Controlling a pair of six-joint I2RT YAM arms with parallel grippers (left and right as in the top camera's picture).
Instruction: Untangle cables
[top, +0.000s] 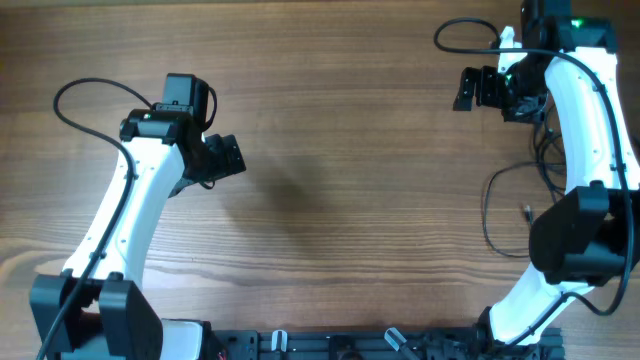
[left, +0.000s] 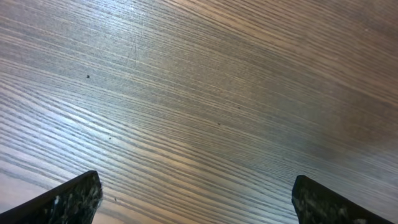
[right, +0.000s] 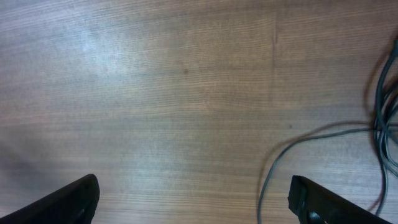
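Thin dark cables (top: 489, 205) lie on the wooden table at the right. They curve in a loop, bunch up beside the right arm (top: 545, 150), and one loose end has a small plug (top: 527, 212). In the right wrist view a cable strand (right: 271, 163) curves near the right finger and the bunch (right: 387, 106) is at the right edge. My right gripper (top: 466, 88) (right: 193, 202) is open and empty, above bare wood left of the cables. My left gripper (top: 232, 158) (left: 196, 199) is open and empty over bare wood at the left, far from the cables.
The wooden table (top: 340, 150) lies between the two arms. Each arm carries its own black lead, looping at the far left (top: 80, 88) and top right (top: 462, 28). A black rail (top: 380, 345) runs along the front edge.
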